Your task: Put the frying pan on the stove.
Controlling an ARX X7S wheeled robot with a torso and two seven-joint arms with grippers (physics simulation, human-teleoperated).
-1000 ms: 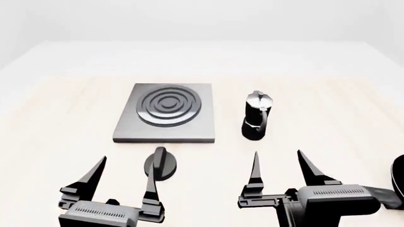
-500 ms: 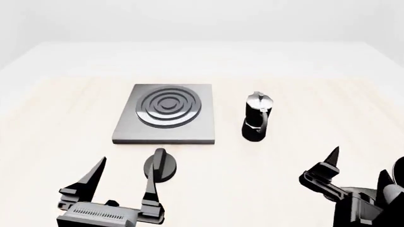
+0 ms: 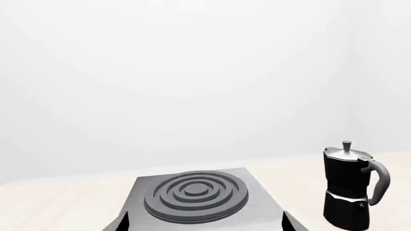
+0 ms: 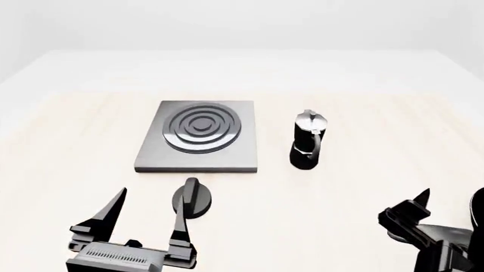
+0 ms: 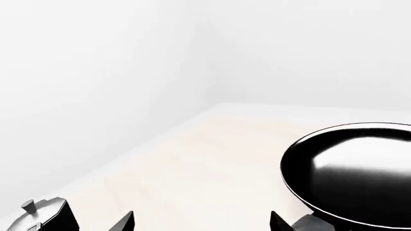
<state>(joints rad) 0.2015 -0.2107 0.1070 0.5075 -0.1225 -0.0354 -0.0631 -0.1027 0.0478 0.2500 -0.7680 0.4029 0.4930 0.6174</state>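
Observation:
The frying pan, round, glossy black and shiny inside, lies on the table. It is ahead of my right gripper and off to one side, apart from it. In the head view only the pan's edge shows at the right border. My right gripper is open and empty, turned toward the pan. The stove, a grey slab with dark rings, lies at the table's middle and also shows in the left wrist view. My left gripper is open and empty, near the front edge and short of the stove.
A black moka pot with a silver lid stands right of the stove; it also shows in the left wrist view. A small black knob with an upright fin sits between the stove and my left gripper.
My right gripper has swung to the right, away from the moka pot and toward the pan at the frame's edge. The left gripper, stove, pot and knob have not moved.

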